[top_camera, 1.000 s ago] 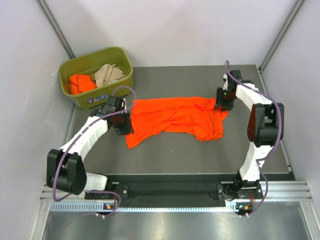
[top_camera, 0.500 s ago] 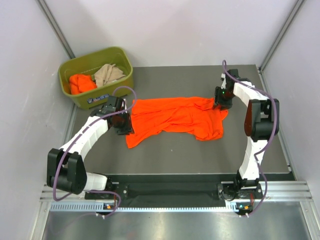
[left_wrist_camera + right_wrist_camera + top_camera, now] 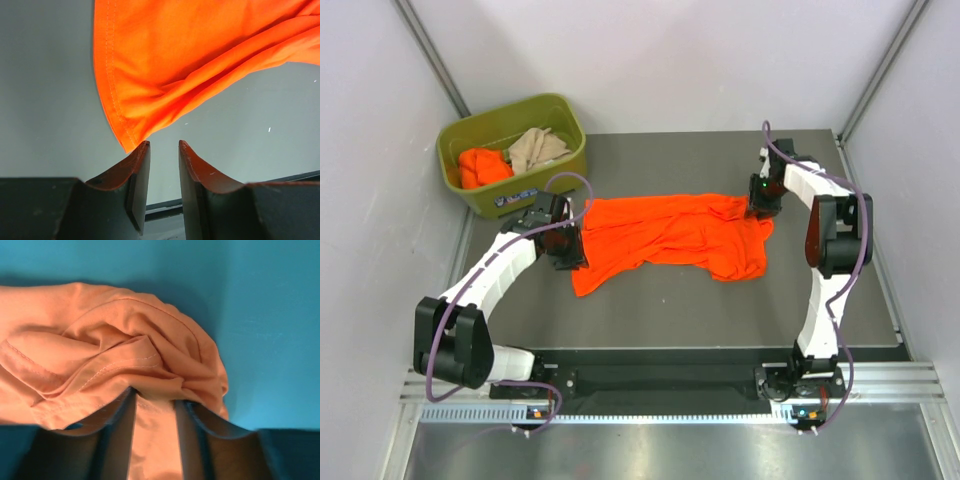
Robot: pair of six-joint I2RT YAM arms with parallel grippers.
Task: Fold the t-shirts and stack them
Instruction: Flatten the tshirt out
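The right end effector (image 3: 155, 399) is closing on a bunched edge of the orange t-shirt (image 3: 670, 235); the left end effector (image 3: 164, 146) stays part-open, empty, beside its corner.

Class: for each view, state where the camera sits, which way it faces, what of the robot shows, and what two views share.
Top external: above and behind the bases, facing down at the table; both arms show.
Left wrist: on the left arm, facing past the left gripper to the orange t-shirt's hem.
Right wrist: on the right arm, facing past the right gripper, cloth between its fingers.
Shared: all show that orange t-shirt.
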